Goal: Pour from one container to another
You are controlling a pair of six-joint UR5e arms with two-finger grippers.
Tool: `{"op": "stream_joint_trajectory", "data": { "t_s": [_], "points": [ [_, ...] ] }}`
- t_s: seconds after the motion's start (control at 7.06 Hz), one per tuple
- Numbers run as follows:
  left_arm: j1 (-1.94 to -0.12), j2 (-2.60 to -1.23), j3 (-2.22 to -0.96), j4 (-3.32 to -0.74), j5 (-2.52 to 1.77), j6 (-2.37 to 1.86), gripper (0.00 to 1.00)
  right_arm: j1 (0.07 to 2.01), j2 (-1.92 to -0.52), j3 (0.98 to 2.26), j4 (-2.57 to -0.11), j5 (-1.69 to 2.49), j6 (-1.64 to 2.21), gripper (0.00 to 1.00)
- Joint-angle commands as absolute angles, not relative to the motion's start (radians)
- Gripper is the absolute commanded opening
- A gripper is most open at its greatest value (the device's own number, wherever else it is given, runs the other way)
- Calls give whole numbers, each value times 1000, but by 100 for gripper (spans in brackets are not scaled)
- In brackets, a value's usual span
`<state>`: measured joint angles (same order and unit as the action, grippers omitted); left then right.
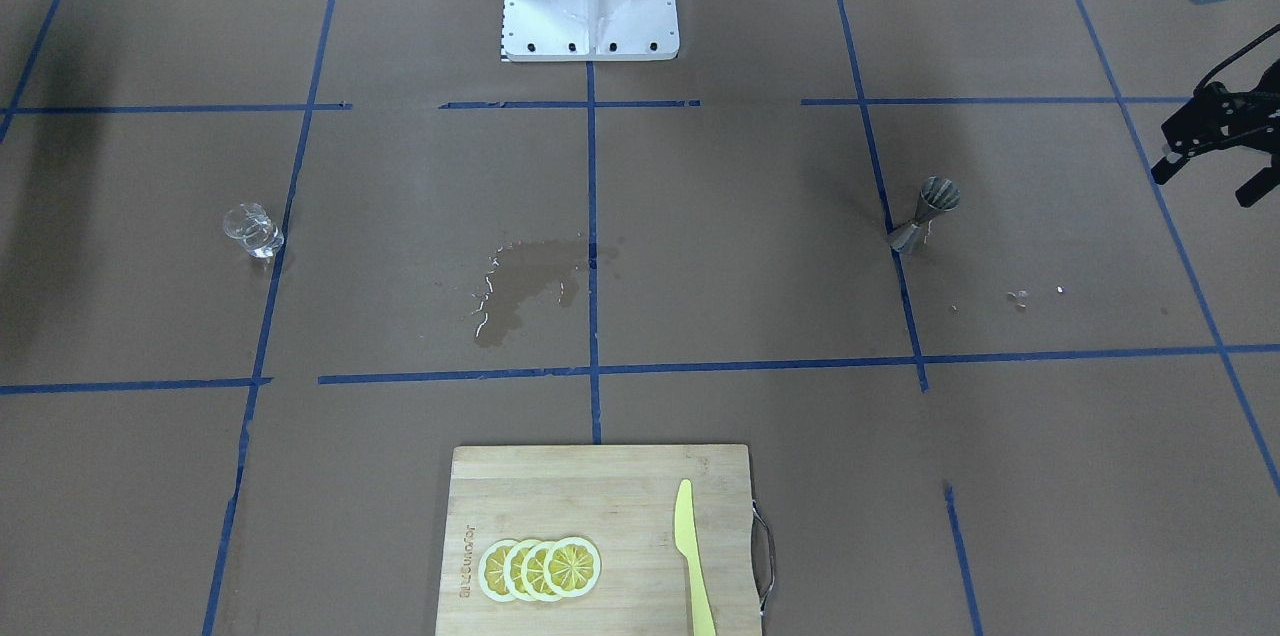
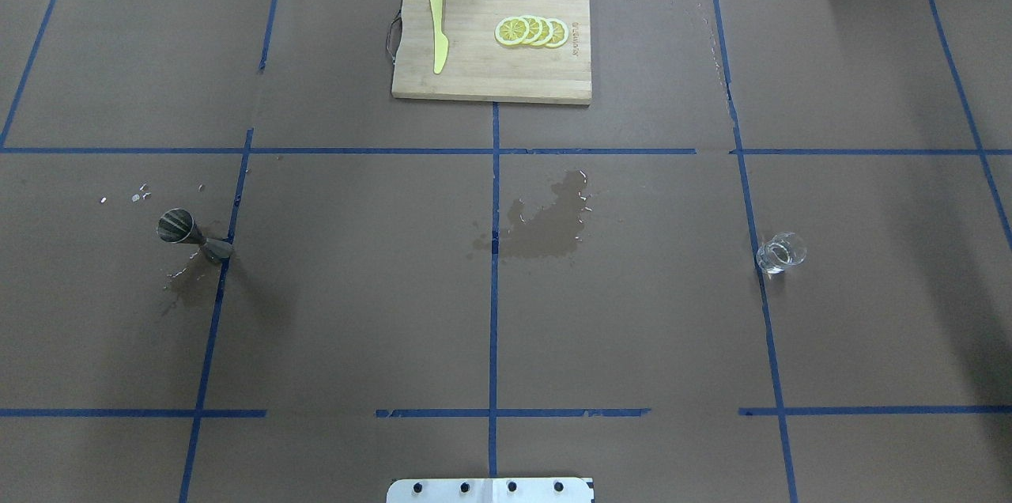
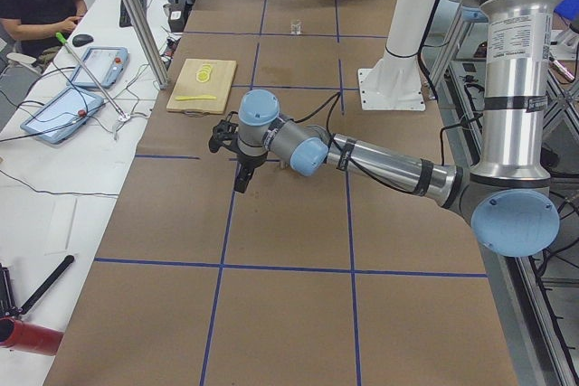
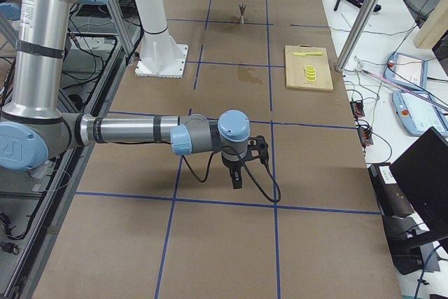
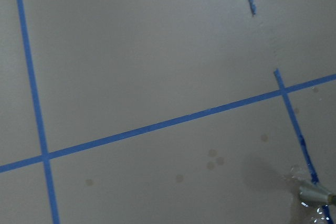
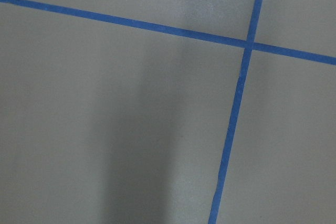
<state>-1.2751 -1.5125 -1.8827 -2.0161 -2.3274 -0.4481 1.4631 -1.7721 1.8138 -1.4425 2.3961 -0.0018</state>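
Front-facing view: left gripper (image 1: 1205,180) sits at the frame's right edge, its wrist cut off; fingers stand apart. The right gripper (image 4: 249,164) shows in the side view only, jaws unreadable. Left wrist view: one cone of the jigger (image 5: 316,194), rest lost past the bottom corner. The glass cup (image 3: 296,28) is far down the table, contents too small to tell. Overhead: robot base (image 2: 490,490) clipped at the near edge.

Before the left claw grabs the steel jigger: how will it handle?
Steel jigger looks rigid, not fragile. Likely tippy: it stands on a small cone with a narrow waist. Possibly slippery, given the wet patch at its foot.
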Motion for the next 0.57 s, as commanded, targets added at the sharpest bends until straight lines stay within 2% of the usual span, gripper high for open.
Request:
{"op": "stream_joint_trajectory", "data": {
  "t_s": [0.0,0.42],
  "points": [
    [-1095,-1458,-1919,-2213,-2159,-644,100,1457,-1770,1816,-1442,2399,2,100],
    [-933,-1425,-2066,-2232,-1949,-692,100,1450,-1767,1825,-1440,2416,0,100]
  ]
}}
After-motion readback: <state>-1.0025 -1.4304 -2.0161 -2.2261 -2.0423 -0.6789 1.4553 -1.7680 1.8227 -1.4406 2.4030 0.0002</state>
